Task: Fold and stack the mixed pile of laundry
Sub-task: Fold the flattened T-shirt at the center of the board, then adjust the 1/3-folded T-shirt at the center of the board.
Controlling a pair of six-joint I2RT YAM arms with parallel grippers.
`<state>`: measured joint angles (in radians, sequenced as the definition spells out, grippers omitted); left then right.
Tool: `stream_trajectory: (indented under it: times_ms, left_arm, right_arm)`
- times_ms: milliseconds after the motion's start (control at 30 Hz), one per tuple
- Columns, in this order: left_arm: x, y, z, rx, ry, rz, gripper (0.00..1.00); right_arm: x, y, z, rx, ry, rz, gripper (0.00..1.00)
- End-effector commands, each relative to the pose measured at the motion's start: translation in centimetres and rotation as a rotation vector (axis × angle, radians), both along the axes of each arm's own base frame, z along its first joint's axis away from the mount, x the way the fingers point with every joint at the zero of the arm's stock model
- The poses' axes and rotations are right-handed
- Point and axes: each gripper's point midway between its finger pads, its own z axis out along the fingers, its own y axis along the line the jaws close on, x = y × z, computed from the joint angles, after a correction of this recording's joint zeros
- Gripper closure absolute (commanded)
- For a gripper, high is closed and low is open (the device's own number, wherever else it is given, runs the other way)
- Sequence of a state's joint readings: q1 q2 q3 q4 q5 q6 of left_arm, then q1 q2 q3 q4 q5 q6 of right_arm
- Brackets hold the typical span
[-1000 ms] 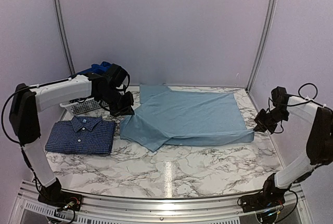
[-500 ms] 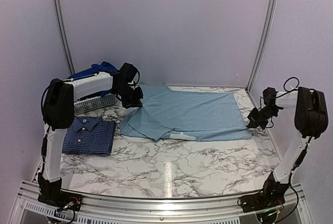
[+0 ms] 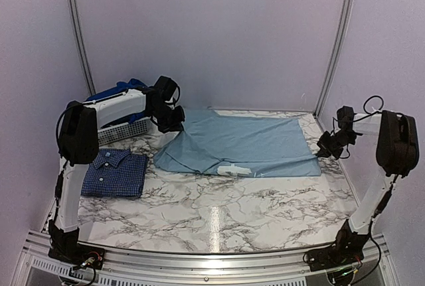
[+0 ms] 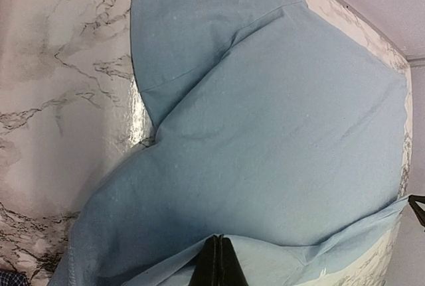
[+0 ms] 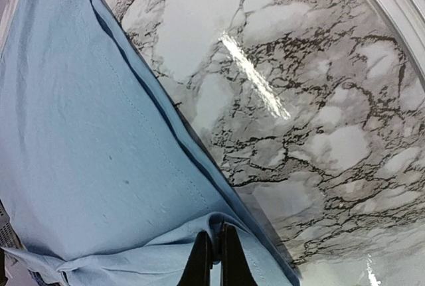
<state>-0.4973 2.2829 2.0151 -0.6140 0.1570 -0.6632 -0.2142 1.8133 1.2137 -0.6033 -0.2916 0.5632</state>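
Note:
A pale blue T-shirt (image 3: 246,143) lies spread across the far half of the marble table, its white print (image 3: 234,168) showing at the folded near edge. My left gripper (image 3: 171,125) is shut on the shirt's left edge; the left wrist view shows the fingertips (image 4: 220,259) pinching a fold of the pale blue T-shirt (image 4: 279,140). My right gripper (image 3: 327,150) is shut on the right hem, with the pale blue T-shirt (image 5: 86,153) gathered between its fingers (image 5: 212,259). A folded navy check shirt (image 3: 113,173) lies at the left. Royal blue clothes (image 3: 119,89) sit in the basket.
A white slatted basket (image 3: 123,129) stands at the back left behind my left arm. Bare marble table (image 3: 219,213) spans the near half. Purple walls and metal posts enclose the table at the back and sides.
Both grippers have carried the T-shirt's near edge towards the back, folding it over. The white print now shows along the near edge. My left arm has moved back towards the basket.

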Motion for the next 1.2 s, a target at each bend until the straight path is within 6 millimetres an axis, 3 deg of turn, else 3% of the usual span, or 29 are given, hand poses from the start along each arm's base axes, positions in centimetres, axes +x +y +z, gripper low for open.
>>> stream_trajectory:
  times_ms: [0, 33, 133, 200, 367, 567, 767, 900, 1000, 1133, 1167]
  left_arm:
    - [0.3, 0.1, -0.2, 0.018, -0.009, -0.024, 1.00]
    - [0.3, 0.5, -0.1, 0.027, -0.013, -0.019, 0.93]
    - [-0.5, 2.9, 0.7, 0.068, -0.021, 0.013, 0.51]
    - [-1.8, 5.0, 1.3, 0.108, -0.025, 0.029, 0.37]
    - [-5.9, 8.8, 0.2, 0.166, 0.029, 0.036, 0.35]
    - [-8.8, 9.6, -3.0, 0.188, 0.110, -0.008, 0.34]
    - [-9.8, 9.5, -5.9, 0.190, 0.162, -0.023, 0.34]
    - [-9.6, 7.9, -6.9, 0.166, 0.162, -0.065, 0.39]
    - [-9.9, 6.7, -6.8, 0.129, 0.163, -0.104, 0.58]
    - [-11.5, 6.6, -5.5, 0.104, 0.164, -0.113, 0.99]
    - [-12.4, 6.6, -5.1, 0.104, 0.163, -0.119, 1.00]
  right_arm:
    - [1.2, -1.1, 0.5, -0.034, -0.036, 0.009, 1.00]
    - [1.3, -1.2, 0.6, -0.033, -0.039, 0.018, 0.97]
    - [0.8, -1.7, 1.4, -0.049, -0.047, 0.058, 0.70]
    - [-0.5, -2.3, 2.0, -0.071, -0.053, 0.071, 0.51]
    - [-3.8, -0.3, 1.9, -0.011, -0.090, 0.157, 0.35]
    - [-5.8, 1.8, -1.9, -0.003, -0.011, 0.236, 0.32]
    - [-6.6, 1.3, -5.0, -0.083, 0.091, 0.268, 0.40]
    - [-7.3, 1.3, -6.3, -0.071, 0.130, 0.269, 0.71]
    - [-7.8, 1.2, -6.1, -0.041, 0.141, 0.246, 1.00]
    - [-9.1, -1.2, -3.9, -0.073, 0.141, 0.158, 1.00]
    - [-9.6, -1.8, -3.4, -0.088, 0.148, 0.133, 1.00]
